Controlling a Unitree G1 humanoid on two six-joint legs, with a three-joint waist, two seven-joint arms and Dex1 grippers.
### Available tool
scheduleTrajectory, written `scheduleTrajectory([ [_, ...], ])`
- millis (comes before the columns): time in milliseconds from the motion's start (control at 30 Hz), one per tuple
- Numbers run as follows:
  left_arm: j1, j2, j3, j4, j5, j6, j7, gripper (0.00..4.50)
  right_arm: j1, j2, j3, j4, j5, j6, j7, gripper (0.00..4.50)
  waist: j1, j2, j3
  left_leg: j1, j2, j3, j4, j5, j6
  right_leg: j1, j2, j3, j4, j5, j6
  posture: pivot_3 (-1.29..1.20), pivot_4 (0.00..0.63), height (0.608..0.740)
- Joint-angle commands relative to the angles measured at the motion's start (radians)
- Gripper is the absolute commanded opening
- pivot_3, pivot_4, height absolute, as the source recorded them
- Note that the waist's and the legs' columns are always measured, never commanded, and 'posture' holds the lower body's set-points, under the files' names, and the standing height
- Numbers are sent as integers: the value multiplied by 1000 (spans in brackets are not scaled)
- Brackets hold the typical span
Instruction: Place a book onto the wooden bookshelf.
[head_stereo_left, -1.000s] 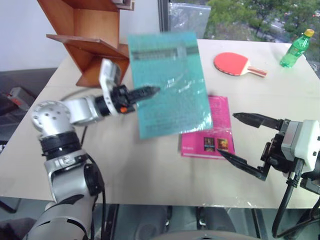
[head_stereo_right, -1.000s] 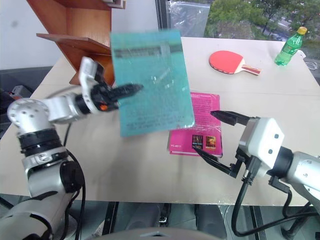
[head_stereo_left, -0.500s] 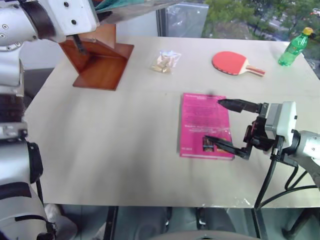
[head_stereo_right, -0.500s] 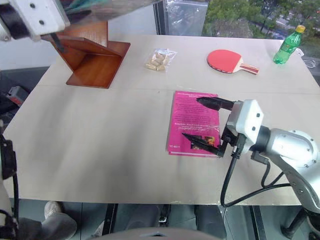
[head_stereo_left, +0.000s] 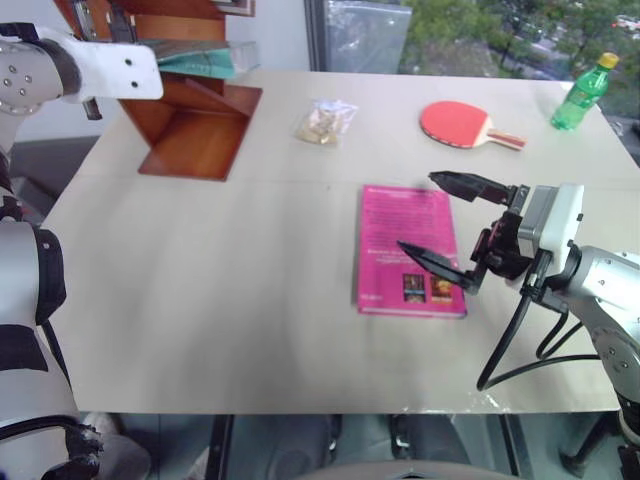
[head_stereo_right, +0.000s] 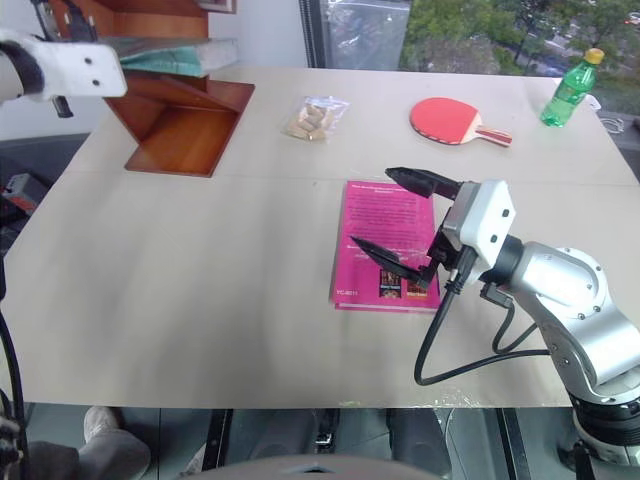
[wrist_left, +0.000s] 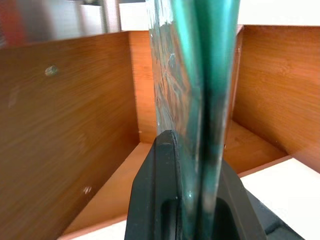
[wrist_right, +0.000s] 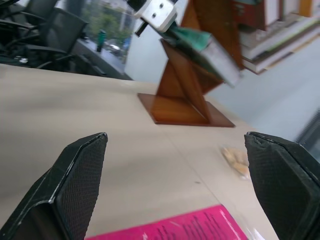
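Left wrist view has the book edge-on, its teal-green pages pinched between the left gripper and reaching into a compartment of the wooden bookshelf. From the head views the book lies nearly flat across a slanted board of the bookshelf, which stands at the table's far left corner, with the white left gripper body at the book's outer end. The book looks thin, light and fairly stiff, and its glossy cover is likely slippery, so a firm pinch near the spine or an end edge, as here, seems the right hold; letting go before it rests against a board could let it slide off the slant. Near the middle of the table lies the magenta-pink book, and the right gripper hovers over its right edge with fingers spread wide, holding nothing. Along the far edge sit a small snack packet, a red table tennis paddle and a green plastic bottle toward the far right corner.
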Motion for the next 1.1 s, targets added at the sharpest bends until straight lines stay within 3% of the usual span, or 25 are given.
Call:
scheduleTrajectory([
  [33, -52, 22, 19, 21, 2, 33, 17, 1151, 5, 7, -19, -44, 2, -8, -11, 4500, -2, 0, 0, 0, 0, 0, 0, 0, 0, 0, 0, 0, 0, 0, 0, 0, 150, 740],
  [233, -51, 31, 46, 18, -29, 14, 13, 4073, 14, 8, -23, -58, 10, 0, -17, 4500, 6, 0, 0, -1, 0, 0, 0, 0, 0, -2, -1, 1, 0, 0, 0, 0, 150, 740],
  [400, 13, 84, 168, 2, -176, -94, -123, 4073, 12, 6, -20, -57, 18, 9, -10, 4500, 6, 0, 0, -2, 0, 0, 1, 0, 0, -3, -1, 0, 0, 0, 0, 0, 150, 740],
  [600, 208, 88, 478, -85, -586, -79, -509, 4073, 19, -6, -30, -54, 35, 21, 12, 4500, 6, 0, 0, -2, 0, -1, 3, 0, 0, -2, -1, 0, 1, 0, 0, 0, 150, 740],
  [700, 381, 48, 620, -271, -829, 83, -685, 3359, 22, -17, -44, -49, 50, 31, 22, 4500, 6, 0, 0, -2, 0, -1, 3, 0, 0, -2, -2, 0, 2, 0, 0, 0, 150, 740],
  [733, 458, 25, 658, -382, -910, 168, -709, 2908, 22, -21, -51, -47, 56, 35, 25, 4500, 6, 2, -1, -2, 0, -1, 4, 0, 0, -2, -3, 0, 2, 0, 0, 0, 150, 740],
  [833, 754, -91, 709, -877, -1106, 476, -604, 1434, 14, -38, -70, -41, 71, 53, 29, 4500, 10, 3, -1, -1, 1, -3, 5, 0, 0, 1, -8, 1, 2, 0, 0, 0, 150, 740],
  [933, 905, -229, 682, -1183, -1170, 660, -446, 328, 5, -51, -81, -46, 83, 68, 23, 4500, 14, 2, -1, -2, 1, -6, 9, 0, 0, 3, -7, 2, 2, 1, 0, 0, 150, 740],
  [967, 922, -312, 650, -1229, -1152, 691, -366, 103, 10, -58, -91, -56, 88, 75, 20, 4500, 16, 2, -2, -2, 1, -6, 10, 0, 0, 3, -7, 2, 3, 1, 0, 0, 150, 740],
  [1100, 914, -511, 573, -1263, -1040, 722, -157, 103, 23, -80, -120, -88, 102, 100, 2, 4500, 30, 3, -2, -1, 0, -6, 14, 0, 0, 3, -6, 4, 9, 1, 0, 0, 150, 740],
])
